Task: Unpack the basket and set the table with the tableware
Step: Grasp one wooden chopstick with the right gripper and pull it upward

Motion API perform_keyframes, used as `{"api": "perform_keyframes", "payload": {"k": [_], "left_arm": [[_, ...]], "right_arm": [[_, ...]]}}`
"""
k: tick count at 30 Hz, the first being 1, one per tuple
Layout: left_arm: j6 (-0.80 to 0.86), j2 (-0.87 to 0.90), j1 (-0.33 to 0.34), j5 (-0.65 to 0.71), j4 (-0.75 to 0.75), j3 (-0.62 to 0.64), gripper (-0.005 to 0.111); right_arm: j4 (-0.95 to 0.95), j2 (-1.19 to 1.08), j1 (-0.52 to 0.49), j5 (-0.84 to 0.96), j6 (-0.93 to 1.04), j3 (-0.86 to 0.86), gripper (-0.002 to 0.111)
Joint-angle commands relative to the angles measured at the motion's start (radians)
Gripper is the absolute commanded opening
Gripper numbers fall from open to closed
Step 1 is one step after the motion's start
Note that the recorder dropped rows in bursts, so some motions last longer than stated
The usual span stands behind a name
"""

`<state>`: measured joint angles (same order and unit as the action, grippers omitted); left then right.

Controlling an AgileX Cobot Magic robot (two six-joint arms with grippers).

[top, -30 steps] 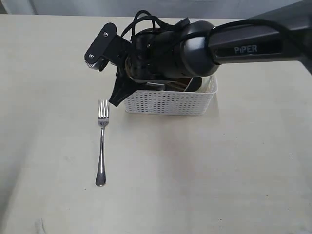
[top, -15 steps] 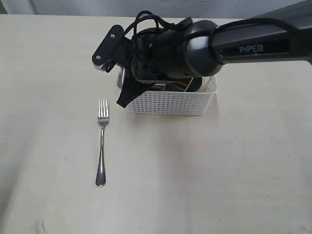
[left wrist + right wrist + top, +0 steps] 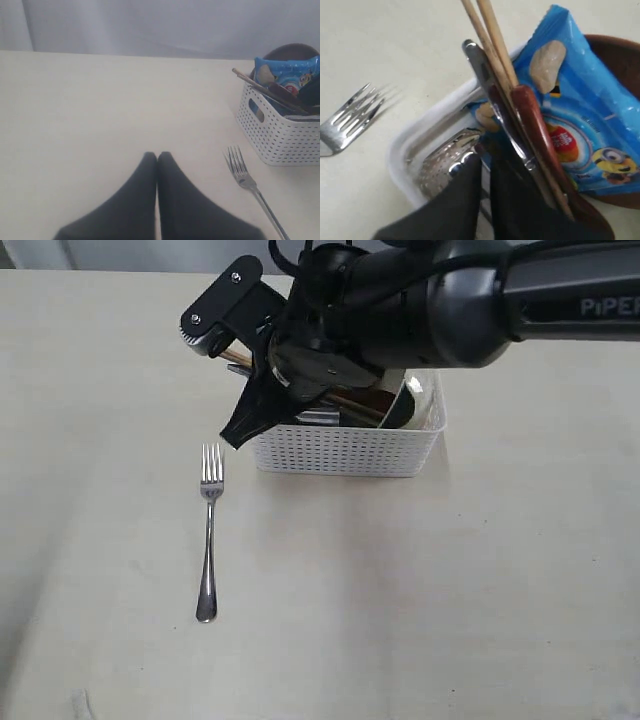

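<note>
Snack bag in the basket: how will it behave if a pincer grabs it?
The snack bag looks like thin, glossy, creased film, so it is probably floppy, light and slippery. The chopsticks and spoon lie across it, so lifting it would likely shift them.

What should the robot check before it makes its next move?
1. The fork lies flat on the table, apart from the basket: ok.
2. The left claw is shut over bare table: ok.
3. The right claw holds something: cannot tell.
4. The basket is emptied: not ok; chopsticks, knife, spoon, mug, plate and snack bag are inside.
</note>
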<state>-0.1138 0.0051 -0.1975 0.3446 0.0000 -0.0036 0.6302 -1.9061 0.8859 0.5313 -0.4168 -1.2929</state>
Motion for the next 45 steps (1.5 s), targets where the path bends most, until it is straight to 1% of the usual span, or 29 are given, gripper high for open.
{"api": "perform_keyframes", "payload": {"k": [1, 2, 3, 4, 5, 8, 11, 13, 16, 18, 24, 25, 27, 28, 30, 31, 45], "left_arm": [[0.002, -0.005, 0.001, -0.002, 0.000, 0.004, 0.000], [0.002, -0.005, 0.001, -0.002, 0.000, 0.004, 0.000], [0.002, -0.005, 0.001, -0.002, 0.000, 0.004, 0.000], [0.002, -0.005, 0.001, -0.002, 0.000, 0.004, 0.000], [0.002, -0.005, 0.001, -0.002, 0.000, 0.004, 0.000], [0.002, -0.005, 0.001, -0.002, 0.000, 0.004, 0.000], [0.002, -0.005, 0.001, -0.002, 0.000, 0.004, 0.000], [0.002, -0.005, 0.001, -0.002, 0.000, 0.004, 0.000], [0.002, -0.005, 0.001, -0.002, 0.000, 0.004, 0.000], [0.002, -0.005, 0.001, -0.002, 0.000, 0.004, 0.000], [0.002, -0.005, 0.001, -0.002, 0.000, 0.004, 0.000], [0.002, -0.005, 0.001, -0.002, 0.000, 0.004, 0.000], [0.002, -0.005, 0.001, -0.002, 0.000, 0.004, 0.000], [0.002, -0.005, 0.001, -0.002, 0.000, 0.004, 0.000], [0.002, -0.005, 0.001, -0.002, 0.000, 0.004, 0.000], [0.002, -0.005, 0.001, -0.002, 0.000, 0.004, 0.000], [0.002, -0.005, 0.001, -0.002, 0.000, 0.004, 0.000]], "right_arm": [[-0.072, 0.013, 0.000, 0.022, 0.021, 0.002, 0.034], [-0.069, 0.013, 0.000, 0.022, 0.021, 0.002, 0.042], [-0.057, 0.013, 0.000, 0.020, 0.021, 0.002, 0.047], [-0.043, 0.013, 0.000, 0.020, 0.021, 0.002, 0.052], [-0.022, 0.013, 0.000, 0.020, 0.021, 0.002, 0.054], [-0.014, -0.003, 0.000, -0.011, 0.021, 0.002, 0.053], [0.051, -0.039, 0.000, -0.060, -0.037, -0.002, 0.053], [0.125, -0.087, 0.000, -0.021, -0.089, -0.035, 0.053], [0.156, -0.145, 0.000, 0.025, -0.135, -0.098, 0.053], [0.166, -0.172, 0.000, 0.023, -0.143, -0.133, 0.053], [0.229, -0.230, 0.000, 0.046, -0.171, -0.160, 0.052], [0.241, -0.239, 0.000, 0.056, -0.174, -0.160, 0.050], [0.253, -0.254, 0.000, 0.075, -0.181, -0.160, 0.033], [0.253, -0.254, 0.000, 0.078, -0.181, -0.160, 0.019], [0.264, -0.249, 0.002, 0.078, -0.181, -0.160, 0.003], [0.268, -0.247, 0.002, 0.078, -0.181, -0.160, 0.000], [0.250, -0.131, 0.004, 0.100, -0.137, -0.160, 0.000]]}}
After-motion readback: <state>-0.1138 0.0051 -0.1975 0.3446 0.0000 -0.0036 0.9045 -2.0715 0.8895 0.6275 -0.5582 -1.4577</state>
